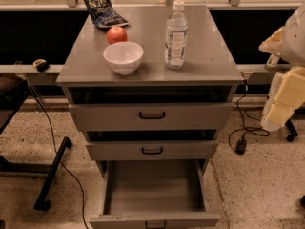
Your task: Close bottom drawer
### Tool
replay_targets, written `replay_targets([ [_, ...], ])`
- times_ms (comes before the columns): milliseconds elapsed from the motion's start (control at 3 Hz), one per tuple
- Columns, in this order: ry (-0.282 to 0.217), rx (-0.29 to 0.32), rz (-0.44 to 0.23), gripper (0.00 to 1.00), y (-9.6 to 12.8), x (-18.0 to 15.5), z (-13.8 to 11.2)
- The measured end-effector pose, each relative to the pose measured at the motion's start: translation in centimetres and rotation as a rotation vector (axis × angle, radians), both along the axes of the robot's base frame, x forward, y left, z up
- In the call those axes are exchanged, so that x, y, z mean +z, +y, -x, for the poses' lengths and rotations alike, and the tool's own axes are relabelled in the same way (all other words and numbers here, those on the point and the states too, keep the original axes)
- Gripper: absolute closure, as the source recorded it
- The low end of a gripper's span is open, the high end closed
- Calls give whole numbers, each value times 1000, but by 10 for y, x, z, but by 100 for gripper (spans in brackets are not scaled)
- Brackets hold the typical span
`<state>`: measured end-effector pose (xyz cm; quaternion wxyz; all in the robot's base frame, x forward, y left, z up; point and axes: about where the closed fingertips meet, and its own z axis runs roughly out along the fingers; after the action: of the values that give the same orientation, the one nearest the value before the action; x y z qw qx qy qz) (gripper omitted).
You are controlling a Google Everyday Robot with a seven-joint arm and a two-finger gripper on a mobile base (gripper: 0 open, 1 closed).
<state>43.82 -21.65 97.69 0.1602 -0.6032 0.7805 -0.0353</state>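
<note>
The bottom drawer (153, 187) of the grey three-drawer cabinet is pulled far out toward me. Its deep grey box is empty, and its slim front (200, 219) with a small black handle (156, 224) sits at the lower edge of the view. My arm's white and yellowish links stand at the right edge, and the gripper (275, 114) hangs there, to the right of the cabinet and well above and apart from the bottom drawer.
The top drawer (151, 116) and middle drawer (151, 150) stand slightly out. On the cabinet top are a white bowl (123, 57), a red apple (116, 34), a water bottle (176, 35) and a dark snack bag (104, 11). Cables and a black stand leg (52, 175) lie on the floor to the left; a black adapter (241, 145) lies to the right.
</note>
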Motion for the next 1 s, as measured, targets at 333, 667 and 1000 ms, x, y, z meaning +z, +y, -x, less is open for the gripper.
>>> replay_targets([
  [333,0,0,0,0,0,0,0],
  [667,23,8,-80,0,1,-35,1],
  [1000,32,31,-243,0,9,-99,22],
])
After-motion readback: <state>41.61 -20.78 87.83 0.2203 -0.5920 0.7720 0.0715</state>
